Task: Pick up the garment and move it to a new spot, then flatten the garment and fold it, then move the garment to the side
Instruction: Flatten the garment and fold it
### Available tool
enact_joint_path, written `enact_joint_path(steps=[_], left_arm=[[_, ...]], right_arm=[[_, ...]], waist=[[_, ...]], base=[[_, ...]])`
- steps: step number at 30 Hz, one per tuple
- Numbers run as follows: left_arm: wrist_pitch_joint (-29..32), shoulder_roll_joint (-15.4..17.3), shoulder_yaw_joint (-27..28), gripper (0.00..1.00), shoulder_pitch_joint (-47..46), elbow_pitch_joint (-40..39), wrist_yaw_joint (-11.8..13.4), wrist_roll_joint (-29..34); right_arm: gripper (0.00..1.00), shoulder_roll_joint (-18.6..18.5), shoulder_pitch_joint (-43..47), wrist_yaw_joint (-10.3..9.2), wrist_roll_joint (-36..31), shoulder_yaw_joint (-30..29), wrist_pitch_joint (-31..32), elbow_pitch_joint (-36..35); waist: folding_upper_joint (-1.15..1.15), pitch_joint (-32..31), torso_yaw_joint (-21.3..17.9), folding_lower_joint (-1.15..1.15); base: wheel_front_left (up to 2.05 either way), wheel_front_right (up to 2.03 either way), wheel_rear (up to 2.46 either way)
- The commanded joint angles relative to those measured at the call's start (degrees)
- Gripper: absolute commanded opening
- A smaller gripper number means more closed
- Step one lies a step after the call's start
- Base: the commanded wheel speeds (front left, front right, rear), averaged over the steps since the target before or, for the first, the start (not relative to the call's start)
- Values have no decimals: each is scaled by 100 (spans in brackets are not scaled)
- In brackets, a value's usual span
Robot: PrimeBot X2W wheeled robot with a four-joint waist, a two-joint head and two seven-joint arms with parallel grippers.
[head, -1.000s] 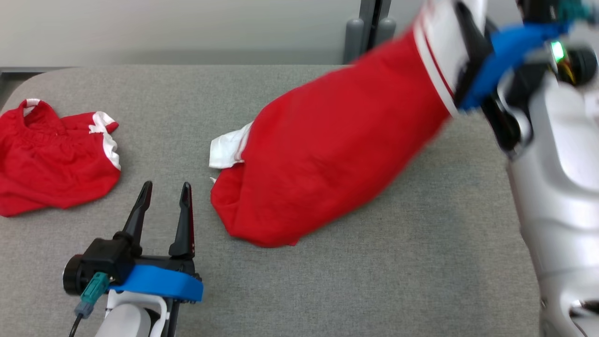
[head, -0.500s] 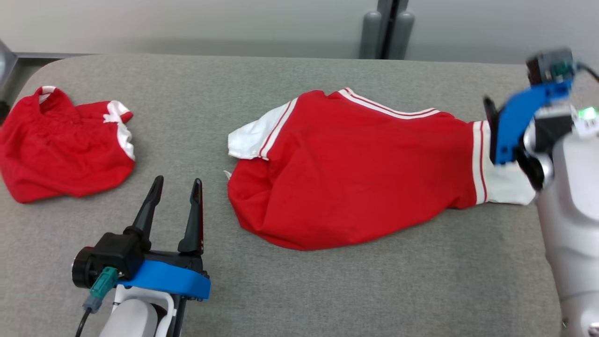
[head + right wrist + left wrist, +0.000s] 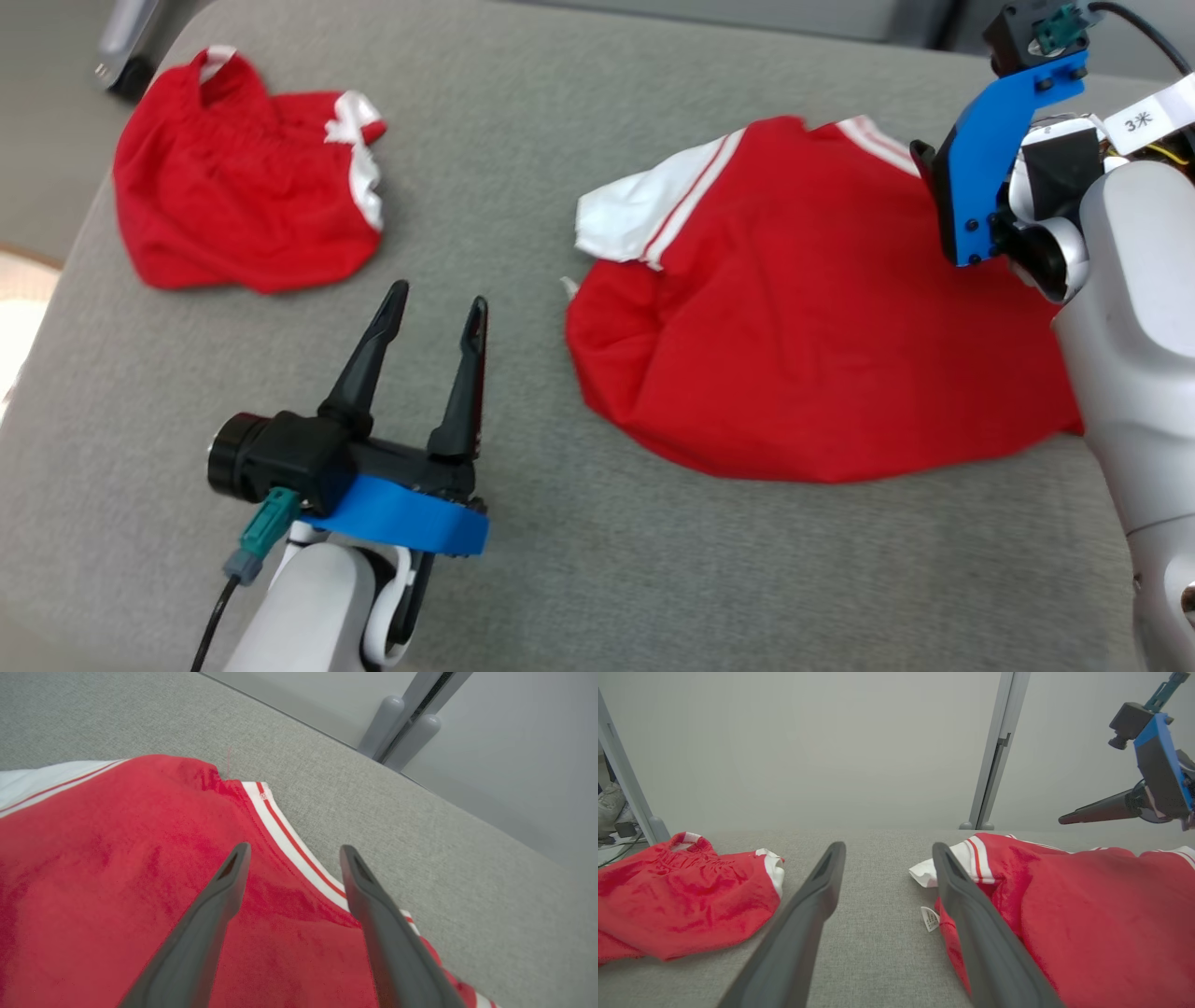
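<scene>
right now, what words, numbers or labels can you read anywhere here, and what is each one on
"3米": on a white label stuck on the right arm, seen in the head view.
Small white care tag at the edge of the red garment: it has print, but too small to read.
No other text is legible.

From here I see a grey fabric-covered table point(image 3: 597, 579) with a crumpled pair of red shorts point(image 3: 233, 210), white-trimmed, lying at its far left. Beyond the far edge a grey post point(image 3: 994, 751) stands against a plain pale wall point(image 3: 808, 742). Off the left side lies what may be a pale shoe point(image 3: 609, 805).
</scene>
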Motion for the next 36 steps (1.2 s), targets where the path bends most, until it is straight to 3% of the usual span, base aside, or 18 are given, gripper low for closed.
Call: enact_joint_path(steps=[1,10,14,15,16,22,26,32,36], left_arm=[[-25,-48,-44,100,-157,-32,-37,45],[-26,-223,-260,100,-299,-40,-174,214],[-27,-238,-244,100,-285,15,-202,231],[-26,-223,-217,100,-278,27,-197,236],[-25,-209,-203,100,-267,39,-193,240],[-22,-99,-68,100,-165,127,-168,284],[-22,62,64,100,32,145,-99,268],[-7,331,366,100,384,31,76,152],[47,462,530,100,632,-150,207,74]], right_arm=[[100,-32,-111,3,89,25,-13,105],[100,-480,-136,2,35,23,-391,962],[100,-395,25,3,34,81,-314,1392],[44,-352,28,6,68,116,-310,1443],[0,-295,39,9,112,197,-306,1477],[0,-261,-9,2,393,611,-1071,1066],[0,-332,378,2,799,870,-1553,425],[0,-671,1609,3,1066,765,-2117,-1475],[0,-713,2867,2,854,71,-2178,-2894]], waist=[[0,419,433,0],[0,650,834,0],[0,624,816,0],[0,617,773,0],[0,602,729,0],[0,254,335,0],[0,-137,-61,0],[0,-558,-726,0],[0,-717,-1079,0]], base=[[0,0,0],[0,0,0],[0,0,0],[0,0,0],[0,0,0],[0,0,0],[0,0,0],[0,0,0],[0,0,0]])
